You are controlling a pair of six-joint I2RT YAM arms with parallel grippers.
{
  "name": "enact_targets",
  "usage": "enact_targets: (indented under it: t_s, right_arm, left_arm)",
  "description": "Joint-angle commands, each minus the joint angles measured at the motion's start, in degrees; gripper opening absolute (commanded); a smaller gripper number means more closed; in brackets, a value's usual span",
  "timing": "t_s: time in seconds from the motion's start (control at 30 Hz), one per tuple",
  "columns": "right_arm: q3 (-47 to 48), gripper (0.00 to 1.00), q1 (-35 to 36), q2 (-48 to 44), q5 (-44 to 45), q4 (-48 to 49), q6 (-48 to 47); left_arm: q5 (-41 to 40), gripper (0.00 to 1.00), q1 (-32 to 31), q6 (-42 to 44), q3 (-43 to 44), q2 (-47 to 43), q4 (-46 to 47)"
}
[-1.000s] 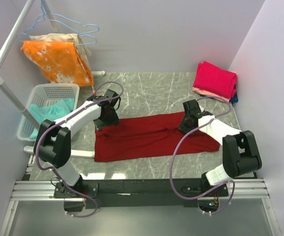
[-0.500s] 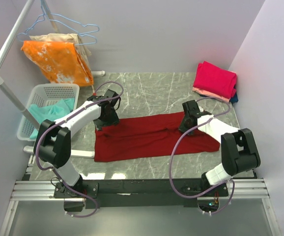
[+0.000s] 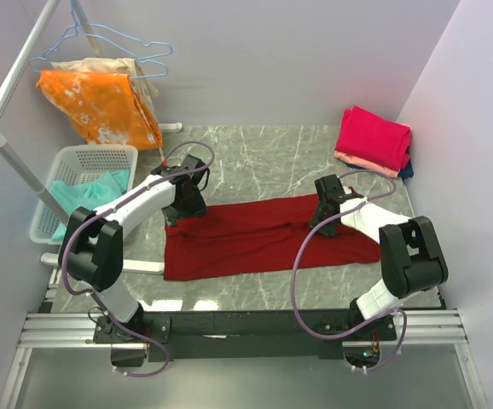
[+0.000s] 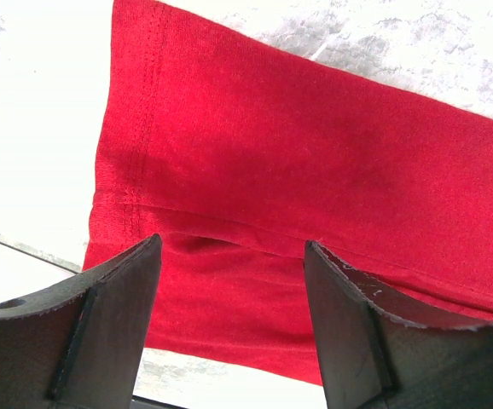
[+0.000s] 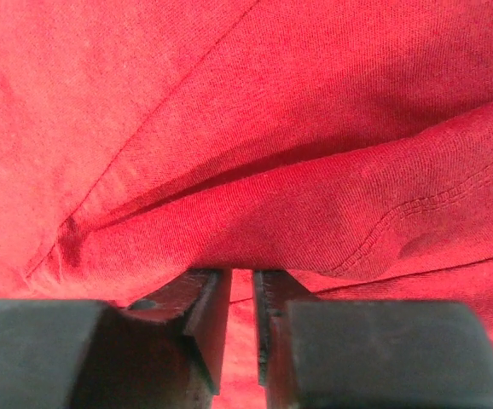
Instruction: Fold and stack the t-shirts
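Note:
A maroon t-shirt (image 3: 263, 234) lies folded into a long band across the middle of the table. My left gripper (image 3: 179, 210) hangs over its far left corner, open and empty; in the left wrist view (image 4: 234, 247) the cloth (image 4: 315, 170) lies flat between the fingers. My right gripper (image 3: 321, 216) is at the shirt's far right part. In the right wrist view (image 5: 241, 274) its jaws are nearly together on a raised fold of the maroon cloth (image 5: 298, 213). A folded bright pink shirt (image 3: 373, 136) tops a stack with peach (image 3: 355, 162) and dark blue (image 3: 408, 169) below.
A white basket (image 3: 93, 156) at the left edge holds a teal shirt (image 3: 83, 192). An orange cloth (image 3: 101, 106) hangs on a rack with hangers at the back left. A white pole (image 3: 12, 162) slants down the left side. Walls close in at the back and right.
My right gripper has shifted slightly left along the shirt's far edge, and the forearm swung with it. The left arm and the shirt have hardly moved.

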Motion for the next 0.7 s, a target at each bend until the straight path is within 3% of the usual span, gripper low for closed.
enact_targets:
  t_s: [0.0, 0.1, 0.27, 0.43, 0.67]
  right_arm:
    - [1.32, 0.18, 0.35, 1.82, 1.77, 1.55, -0.36]
    - [2.28, 0.08, 0.35, 2.18, 2.47, 0.93, -0.01]
    - [3.69, 0.0, 0.36, 1.13, 3.53, -0.47, 0.26]
    - [3.87, 0.0, 0.44, -1.33, 3.27, -1.88, 0.35]
    - [1.33, 0.0, 0.53, -12.39, -1.03, -5.12, 1.93]
  left_arm:
    - [-1.0, 0.73, -0.29, -0.11, 1.75, -0.1, -0.59]
    - [-1.0, 0.73, -0.29, -0.02, 2.01, 0.08, -0.67]
    - [-1.17, 0.73, -0.29, 0.07, 2.01, -0.01, -0.67]
    - [-1.0, 0.73, -0.29, 0.15, 2.1, -0.01, -0.67]
    - [-0.65, 0.73, -0.29, 0.15, 1.57, -0.27, -0.24]
